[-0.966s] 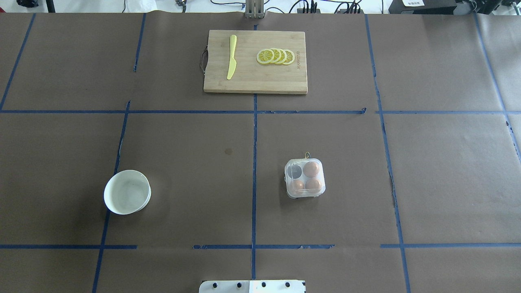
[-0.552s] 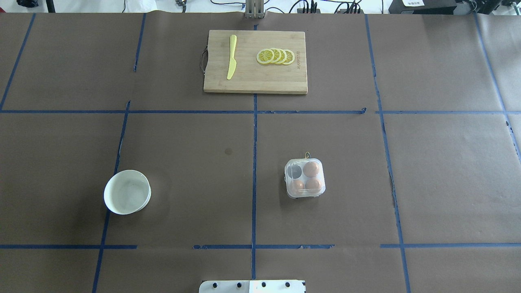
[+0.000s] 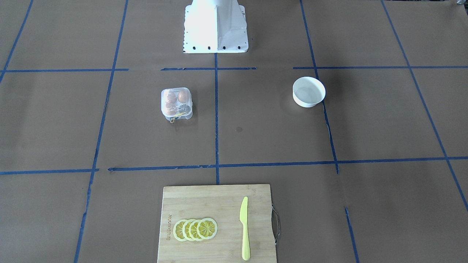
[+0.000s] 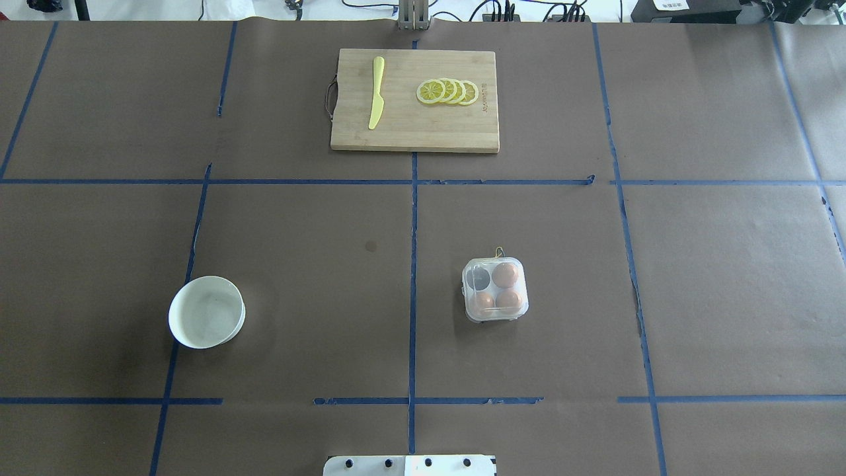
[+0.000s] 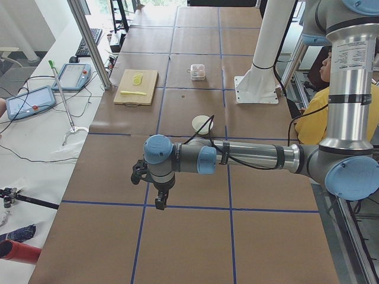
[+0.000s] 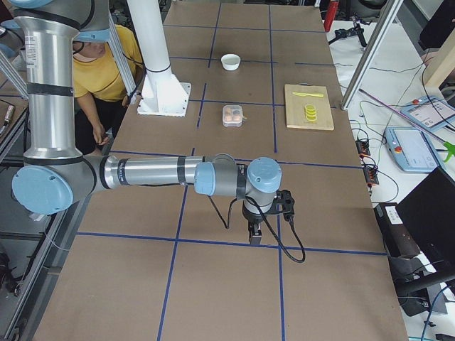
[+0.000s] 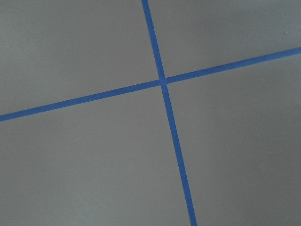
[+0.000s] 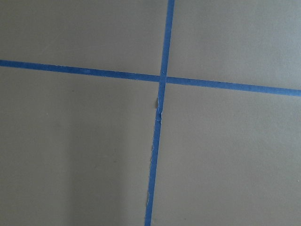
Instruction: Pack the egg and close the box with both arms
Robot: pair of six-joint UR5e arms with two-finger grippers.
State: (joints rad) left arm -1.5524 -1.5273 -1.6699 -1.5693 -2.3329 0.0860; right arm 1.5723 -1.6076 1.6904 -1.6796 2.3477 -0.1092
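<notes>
The clear box (image 4: 495, 289) sits right of the table's middle, with its lid lying over the cells and a yellow string (image 4: 499, 252) at its far side. Three tan-brown eggs (image 4: 505, 274) fill three cells; the far-left cell (image 4: 476, 278) is empty. The box also shows in the front-facing view (image 3: 176, 103). No loose egg is in view. My left gripper (image 5: 160, 203) shows only in the exterior left view, far from the box near the table's left end. My right gripper (image 6: 255, 236) shows only in the exterior right view, near the right end. I cannot tell whether either is open or shut.
An empty white bowl (image 4: 206, 312) stands at the left. A wooden cutting board (image 4: 415, 132) lies at the far middle with a yellow knife (image 4: 376, 92) and lemon slices (image 4: 447, 91). The white pedestal (image 3: 215, 27) stands at the near edge. Both wrist views show only brown paper with blue tape.
</notes>
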